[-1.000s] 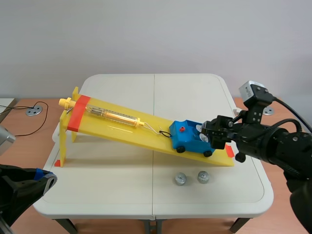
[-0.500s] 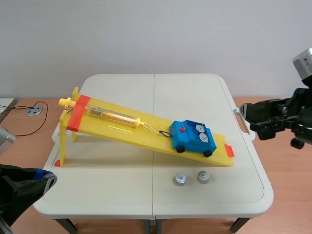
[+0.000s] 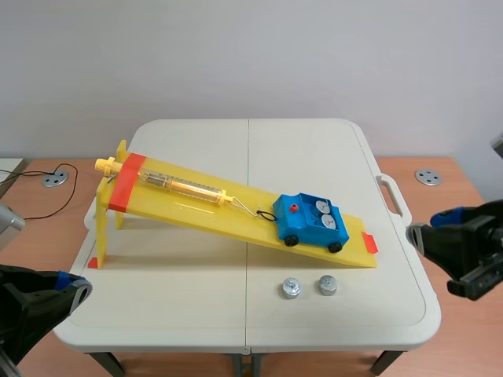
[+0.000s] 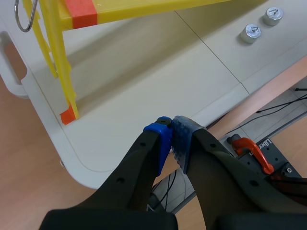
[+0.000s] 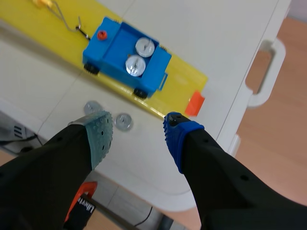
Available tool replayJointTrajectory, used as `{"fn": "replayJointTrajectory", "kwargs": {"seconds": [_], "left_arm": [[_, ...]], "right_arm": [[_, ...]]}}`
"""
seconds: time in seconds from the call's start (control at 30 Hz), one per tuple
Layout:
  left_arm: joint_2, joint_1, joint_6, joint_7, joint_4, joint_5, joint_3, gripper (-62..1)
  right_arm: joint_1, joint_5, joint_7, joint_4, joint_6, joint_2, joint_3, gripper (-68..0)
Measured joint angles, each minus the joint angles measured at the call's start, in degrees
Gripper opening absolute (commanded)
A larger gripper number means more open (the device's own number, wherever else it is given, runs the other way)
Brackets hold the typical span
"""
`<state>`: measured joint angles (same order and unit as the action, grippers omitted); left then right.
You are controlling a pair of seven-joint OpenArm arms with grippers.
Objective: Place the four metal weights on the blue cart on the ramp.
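Note:
A blue cart (image 3: 310, 222) sits low on the yellow ramp (image 3: 196, 200), hooked to a spring scale (image 3: 177, 184). Two metal weights (image 5: 144, 47) (image 5: 134, 64) lie in the cart (image 5: 127, 57). Two more weights (image 3: 291, 288) (image 3: 328, 285) stand on the table in front of the ramp's lower end. My right gripper (image 5: 136, 129) is open and holds nothing, well to the right of those two table weights (image 5: 91, 106) (image 5: 123, 121); in the scene view it (image 3: 431, 239) is off the table's right edge. My left gripper (image 4: 170, 134) is shut on nothing near the table's front left corner (image 3: 71, 287).
The white folding table (image 3: 189, 306) has a handle (image 3: 393, 200) on its right edge. The ramp's tall legs (image 4: 62, 72) stand at the left. An orange-handled clamp (image 4: 252, 151) lies on the floor below the table's front edge.
My right arm has pulled back from the cart, moving right and up past the table's right edge. The left arm has stayed where it was.

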<state>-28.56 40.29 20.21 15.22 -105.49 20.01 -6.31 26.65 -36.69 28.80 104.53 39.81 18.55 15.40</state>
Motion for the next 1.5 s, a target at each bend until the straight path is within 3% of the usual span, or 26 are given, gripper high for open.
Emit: {"fn": "replayJointTrajectory", "kwargs": {"seconds": [0.17, 0.37, 0.53, 0.77, 1.03, 1.23, 1.5], "left_arm": [[0.0, 0.0, 0.0, 0.0, 0.0, 0.0, 0.0, -56.9], [0.0, 0.0, 0.0, 0.0, 0.0, 0.0, 0.0, -56.9], [0.0, 0.0, 0.0, 0.0, 0.0, 0.0, 0.0, -56.9], [0.0, 0.0, 0.0, 0.0, 0.0, 0.0, 0.0, -56.9], [0.0, 0.0, 0.0, 0.0, 0.0, 0.0, 0.0, -56.9], [0.0, 0.0, 0.0, -0.02, 0.0, 0.0, 0.0, -56.9], [-0.02, 0.0, 0.0, 0.0, 0.0, 0.0, 0.0, -56.9]], "right_arm": [[3.37, 0.0, 1.16, 0.0, 0.09, 0.04, 0.02, -36.8], [4.72, 0.28, 3.26, 0.0, 0.09, 0.04, 0.02, -36.8], [4.68, 3.39, 2.91, -0.04, -0.07, 0.04, -0.74, -36.8], [3.41, 12.7, -3.17, -2.38, -2.4, -0.44, -7.76, -36.8], [-2.99, 21.79, -7.32, -7.52, -5.44, -4.17, -18.49, -36.8], [-7.78, 25.4, -9.6, -13.94, -7.96, -7.02, -24.04, -36.8], [-12.9, 28.59, -12.24, -23.47, -9.92, -10.19, -27.17, -36.8]]}}
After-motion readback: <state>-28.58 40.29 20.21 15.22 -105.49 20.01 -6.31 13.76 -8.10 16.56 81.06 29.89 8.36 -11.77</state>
